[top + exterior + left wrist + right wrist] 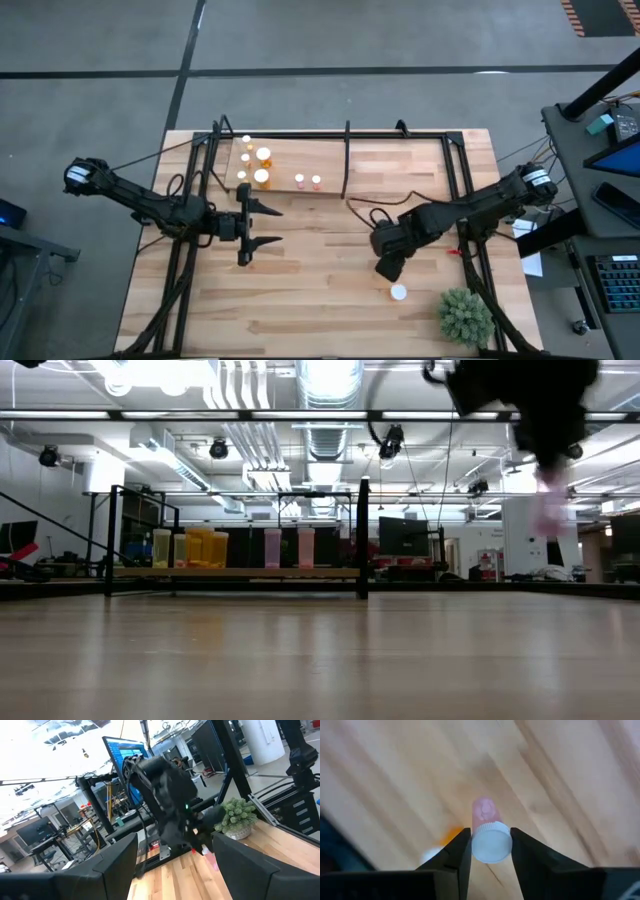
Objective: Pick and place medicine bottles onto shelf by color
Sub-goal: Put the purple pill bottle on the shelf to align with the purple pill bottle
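Above the table's right half, right hand clamped on a blurred pink bottle; left hand agape.

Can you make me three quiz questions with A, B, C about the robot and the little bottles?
1. Where is the green plant?
A. on the shelf
B. at the table's corner near the right arm
C. in the left gripper

2. What colour is the bottle in the right gripper?
A. pink
B. blue
C. green

3. How is the left gripper?
A. shut on a bottle
B. open and empty
C. shut on the plant

Answers:
1 B: the high view shows it by the right arm, far from the shelf.
2 A: the right wrist view shows the pink bottle, white-capped, between the fingers.
3 B: its fingers are spread with nothing between them.
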